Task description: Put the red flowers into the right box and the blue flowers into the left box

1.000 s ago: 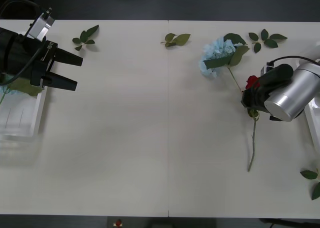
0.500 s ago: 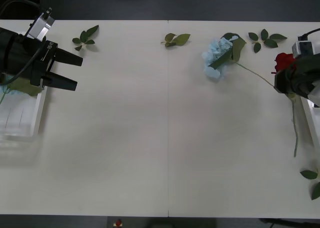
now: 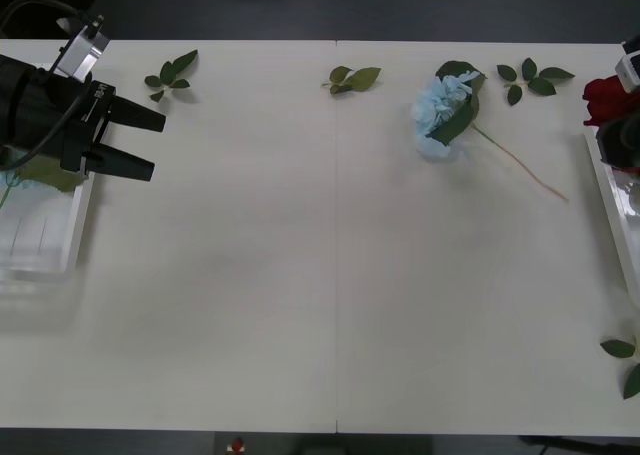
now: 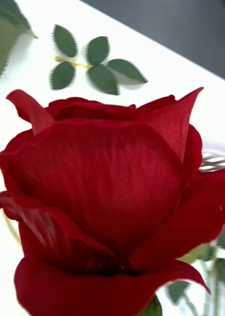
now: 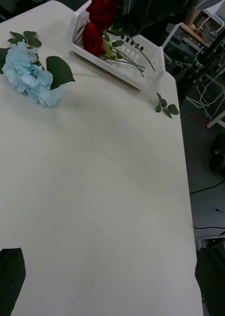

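In the front view my left gripper (image 3: 150,145) hangs over the left box (image 3: 45,237) at the left edge of the table (image 3: 300,255), and its jaws are spread apart with nothing in them. A bit of green leaf pokes out under that arm, at the box's far end. One blue flower (image 3: 440,110) lies on the table toward the right, with its thin stem pointing at the right box (image 3: 612,205). At the far right edge I see a red rose (image 3: 605,100) held up over the far end of that box, and the dark thing under it must be my right arm. Little leaf sprigs (image 3: 352,77) lie along the back of the table. In the right wrist view the red rose (image 4: 107,197) is so close that it hides the jaws, so I cannot tell if they are clenched on it. The white rim of the right box (image 4: 213,155) peeks out behind the petals. In the left wrist view the right box (image 5: 124,57) already has red flowers (image 5: 95,27) in it, and the blue flower (image 5: 28,74) lies just beside it. I think the rose could land with its long stem sticking over the rim and tip out onto the table if I let go too near the edge.
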`<state>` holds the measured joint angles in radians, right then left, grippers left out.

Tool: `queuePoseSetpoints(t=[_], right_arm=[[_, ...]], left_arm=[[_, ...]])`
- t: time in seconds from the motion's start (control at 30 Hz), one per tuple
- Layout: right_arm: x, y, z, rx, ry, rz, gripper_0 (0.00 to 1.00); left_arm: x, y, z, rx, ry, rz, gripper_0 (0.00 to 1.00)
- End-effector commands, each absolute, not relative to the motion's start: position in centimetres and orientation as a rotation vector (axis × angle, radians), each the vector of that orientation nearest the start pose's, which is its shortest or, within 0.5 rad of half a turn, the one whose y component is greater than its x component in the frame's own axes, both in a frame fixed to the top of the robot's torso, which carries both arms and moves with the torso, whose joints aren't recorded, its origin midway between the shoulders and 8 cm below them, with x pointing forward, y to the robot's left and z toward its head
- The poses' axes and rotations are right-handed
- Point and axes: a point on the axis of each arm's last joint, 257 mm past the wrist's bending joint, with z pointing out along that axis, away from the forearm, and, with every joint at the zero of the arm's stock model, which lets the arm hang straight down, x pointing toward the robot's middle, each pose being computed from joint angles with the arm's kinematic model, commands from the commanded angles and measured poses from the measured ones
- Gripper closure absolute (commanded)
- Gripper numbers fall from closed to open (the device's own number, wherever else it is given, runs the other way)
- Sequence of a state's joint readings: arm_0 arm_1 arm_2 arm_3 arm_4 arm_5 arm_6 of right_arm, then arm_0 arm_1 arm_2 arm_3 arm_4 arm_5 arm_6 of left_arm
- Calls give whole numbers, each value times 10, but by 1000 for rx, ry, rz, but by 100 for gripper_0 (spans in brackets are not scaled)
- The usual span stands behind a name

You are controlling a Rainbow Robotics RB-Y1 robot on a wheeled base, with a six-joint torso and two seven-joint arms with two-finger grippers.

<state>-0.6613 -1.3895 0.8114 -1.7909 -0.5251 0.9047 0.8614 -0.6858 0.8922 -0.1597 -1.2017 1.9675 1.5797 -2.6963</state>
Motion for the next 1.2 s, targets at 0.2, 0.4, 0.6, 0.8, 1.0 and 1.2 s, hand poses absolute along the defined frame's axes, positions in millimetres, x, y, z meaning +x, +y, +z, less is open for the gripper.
queuePoseSetpoints(t=[0.2,0.4,0.6,0.8,1.0,1.2], right_arm=[[537,-495,-99,-322,2171,-738,100],[534,-565,-98,-234,2194,-893,100],[540,-612,-107,-249,2190,-1024,100],[548,-644,-127,-236,2172,-1099,100],[554,-653,-149,-231,2164,-1124,100],[551,-661,-155,-185,2177,-1120,100]], left_arm=[[453,195,-80,1384,1686,-917,0],[453,195,-80,1384,1686,-917,0],[453,195,-80,1384,1686,-917,0],[453,195,-80,1384,1686,-917,0],[453,195,-80,1384,1686,-917,0],[453,195,-80,1384,1686,-917,0]])
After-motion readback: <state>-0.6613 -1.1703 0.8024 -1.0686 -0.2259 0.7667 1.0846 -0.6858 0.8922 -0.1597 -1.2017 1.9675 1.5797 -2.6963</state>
